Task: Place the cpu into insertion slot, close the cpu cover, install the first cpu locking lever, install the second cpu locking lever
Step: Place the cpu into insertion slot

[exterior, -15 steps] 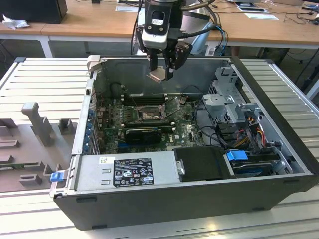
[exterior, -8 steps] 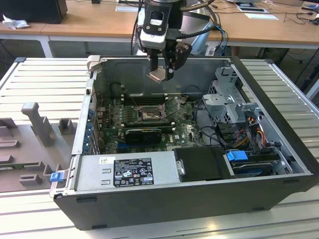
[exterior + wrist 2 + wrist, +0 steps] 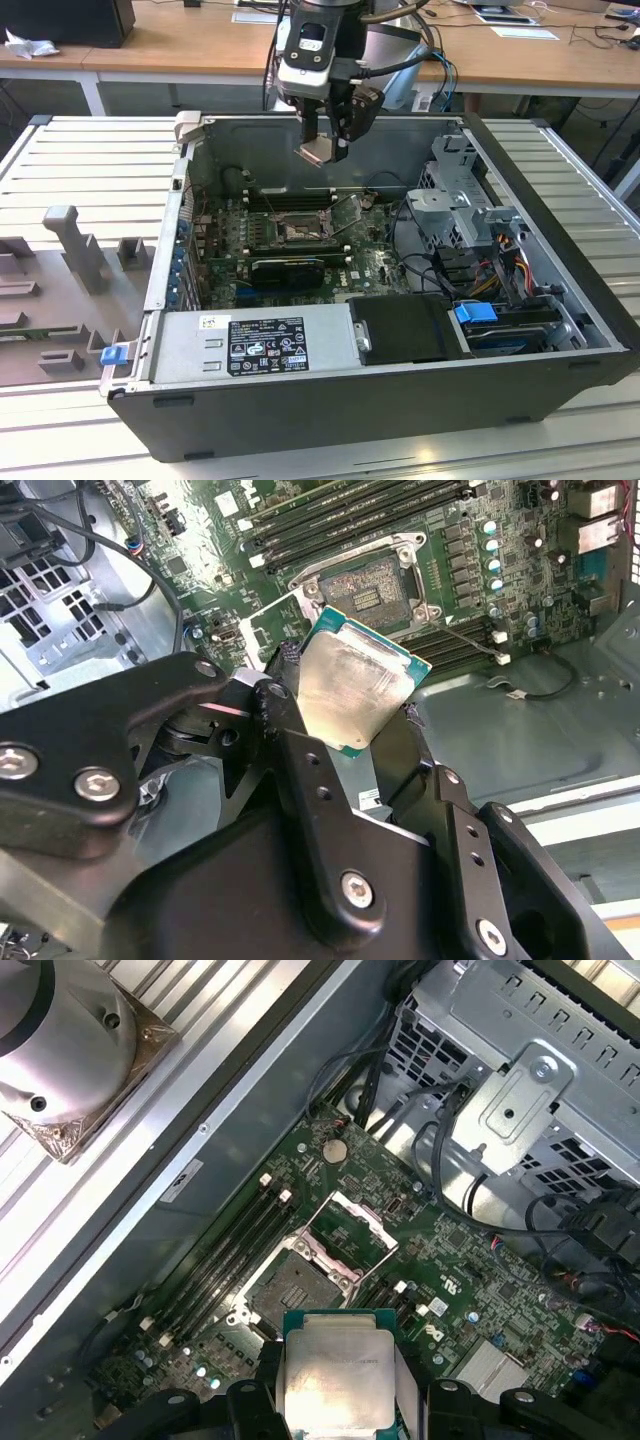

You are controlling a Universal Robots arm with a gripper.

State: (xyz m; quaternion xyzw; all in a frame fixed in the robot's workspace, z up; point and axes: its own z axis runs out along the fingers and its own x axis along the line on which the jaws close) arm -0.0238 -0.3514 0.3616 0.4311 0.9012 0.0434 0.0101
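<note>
Gripper (image 3: 325, 148) is closed on the cpu (image 3: 355, 690). One finger sits on each of two opposite edges, and the fingers (image 3: 283, 680) are only as far apart as the chip is wide. The pale metal top is exposed in both wrist views.

The cpu hangs well above the insertion slot (image 3: 300, 1282), not touching it. In the exterior view it's above the slot and offset towards the back wall of the case (image 3: 400, 400). In the first wrist view its edges look rotated against the slot's edges, so I'd say it isn't squared up.

The slot is uncovered. The cpu cover (image 3: 362, 1218) is swung up at one edge of the slot, with the motherboard (image 3: 470, 1280) visible through its window. RAM slots (image 3: 225, 1255) run alongside the slot.

Handling, my read:
- It's light, thin and stiff, so it won't flex in the grip.
- The metal top is smooth and probably slippery, and the green edge is thin, so there's little to bite on. A small tilt could let it pivot between the pads.
- The underside and the slot's contacts are the fragile part. It needs to go in flat with no pressing or sliding.
- Opposite edges of the green substrate, as held now, are the right place to hold it. That keeps both faces clear and the fingers outside the slot rim.
</note>
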